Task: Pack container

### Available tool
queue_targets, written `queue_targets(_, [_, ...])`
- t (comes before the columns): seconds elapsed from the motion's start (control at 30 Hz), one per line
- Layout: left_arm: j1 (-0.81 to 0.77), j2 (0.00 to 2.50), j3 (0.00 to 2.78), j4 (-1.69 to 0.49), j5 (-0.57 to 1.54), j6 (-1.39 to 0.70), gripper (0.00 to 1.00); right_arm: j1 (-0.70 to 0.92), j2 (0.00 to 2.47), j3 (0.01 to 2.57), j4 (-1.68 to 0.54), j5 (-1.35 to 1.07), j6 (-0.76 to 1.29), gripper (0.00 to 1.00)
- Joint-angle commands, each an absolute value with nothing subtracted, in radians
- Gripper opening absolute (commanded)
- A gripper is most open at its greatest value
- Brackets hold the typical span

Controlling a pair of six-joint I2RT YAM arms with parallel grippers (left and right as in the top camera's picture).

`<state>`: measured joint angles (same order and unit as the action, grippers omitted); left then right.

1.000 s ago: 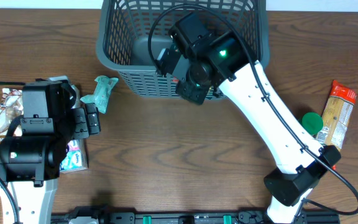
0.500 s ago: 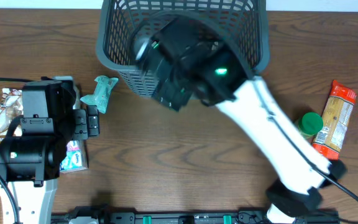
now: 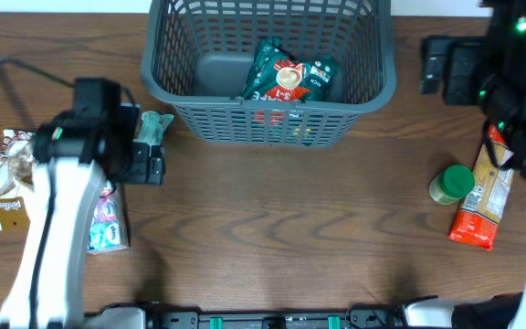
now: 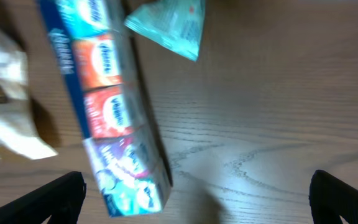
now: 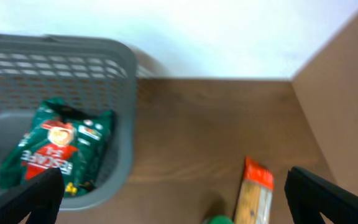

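The container, a dark grey slotted basket, stands at the back centre of the table. A green snack bag lies inside it, and something red shows through the front slots. My right gripper hangs open and empty to the right of the basket. In the right wrist view the basket and the green bag sit at the left, with the right gripper over bare wood. My left gripper is open just below a teal pouch. Nothing is between its jaws in the left wrist view.
A multi-colour tissue pack and a white-brown snack bag lie at the left, with the teal pouch beyond. At the right sit a green-lidded jar and an orange-red pasta pack.
My right gripper has opened, left the green bag in the basket and swung out to the right. My left arm has moved up and right toward the teal pouch.
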<state>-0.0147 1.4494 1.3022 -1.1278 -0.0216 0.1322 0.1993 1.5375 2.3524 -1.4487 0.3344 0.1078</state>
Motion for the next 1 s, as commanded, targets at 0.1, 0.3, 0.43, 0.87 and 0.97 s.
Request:
queue_targets(0.1, [-0.009,1.625,1.378,-1.063,-0.004,0.24,0.99,0.094,1.596,2.299,-1.475,0.246,0.157,0.99])
queue_targets(0.3, [-0.009,1.695,1.378,-0.942,-0.004,0.349,0.99,0.079,1.638,2.29,-1.501,0.246,0.141,0.99])
queue_targets(0.43, [0.008,1.731,1.378,-0.878,-0.004,0.367,0.98,0.079,1.662,2.29,-1.507,0.246,0.141,0.99])
queue_targets(0.87, [0.054,1.883,1.378,-0.818,-0.004,0.445,0.98,0.077,1.676,2.29,-1.495,0.247,0.115,0.99])
queue_targets(0.97, [0.054,1.916,1.378,-0.809,-0.004,0.444,0.99,0.077,1.676,2.29,-1.495,0.246,0.115,0.99])
